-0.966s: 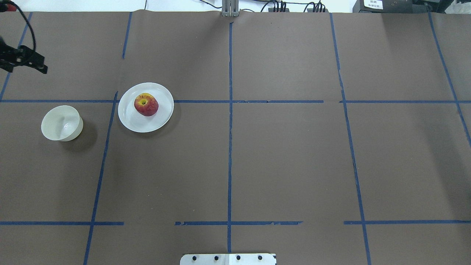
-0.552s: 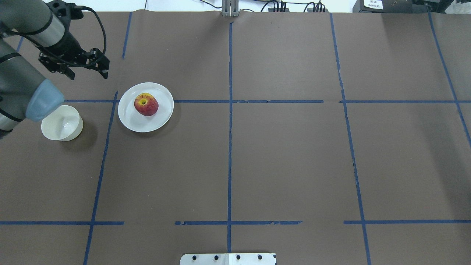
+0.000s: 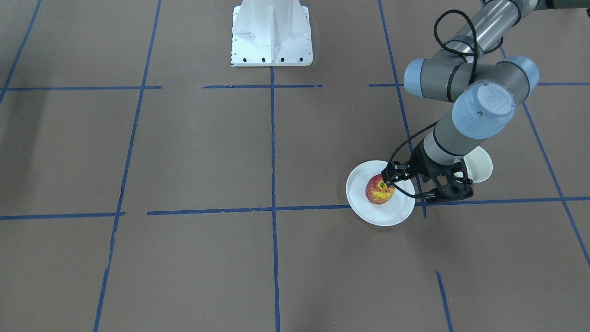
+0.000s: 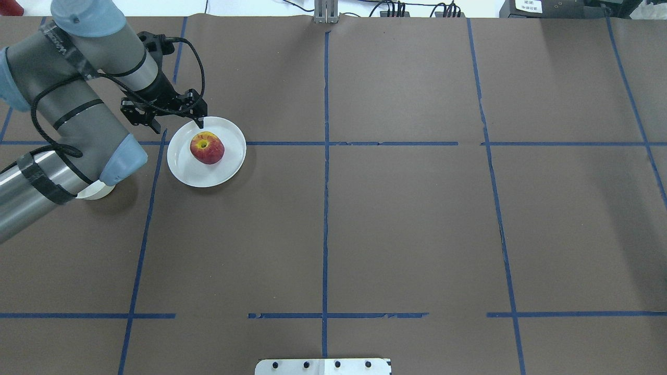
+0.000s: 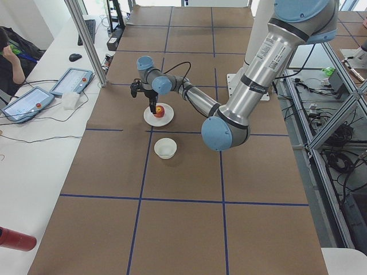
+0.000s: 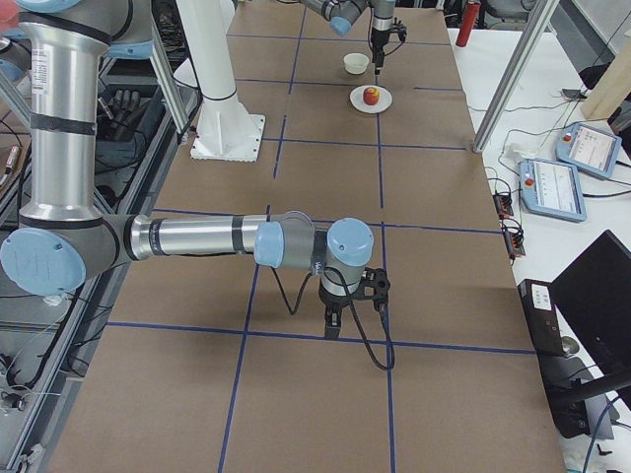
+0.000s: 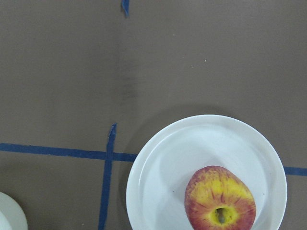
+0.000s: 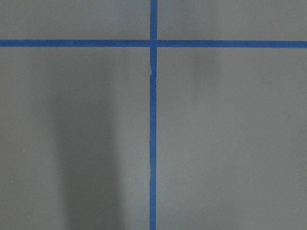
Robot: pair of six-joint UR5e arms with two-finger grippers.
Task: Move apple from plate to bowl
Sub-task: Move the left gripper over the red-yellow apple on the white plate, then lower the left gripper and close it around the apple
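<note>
Since the earlier overhead frames the left arm has swung in from the table's left edge, bringing the left gripper (image 4: 180, 126) to the plate; apple, plate and bowl lie as before.

Nearest the robot, one white mounting plate (image 4: 323, 366) sits at the edge of the brown table (image 4: 417, 234), which is gridded with blue tape (image 4: 325, 208). Next comes one bowl (image 3: 481, 168), upright. In the overhead view the left arm's elbow covers all but a sliver of it, and the wrist hides part of it from the front.

Just beyond and beside the bowl lies one plate (image 4: 224, 166), bearing one apple (image 4: 207, 148) with its stem dimple up.

Farthest, the left gripper stands over the plate's far rim with its jaws spread wide and nothing between them. One finger is above the rim, close to the apple, and the other is outside the plate. Whether that finger touches the apple cannot be told.

The right gripper (image 6: 355, 313) shows only in the side view, over bare table well apart from the plate; it is spread wide.
</note>
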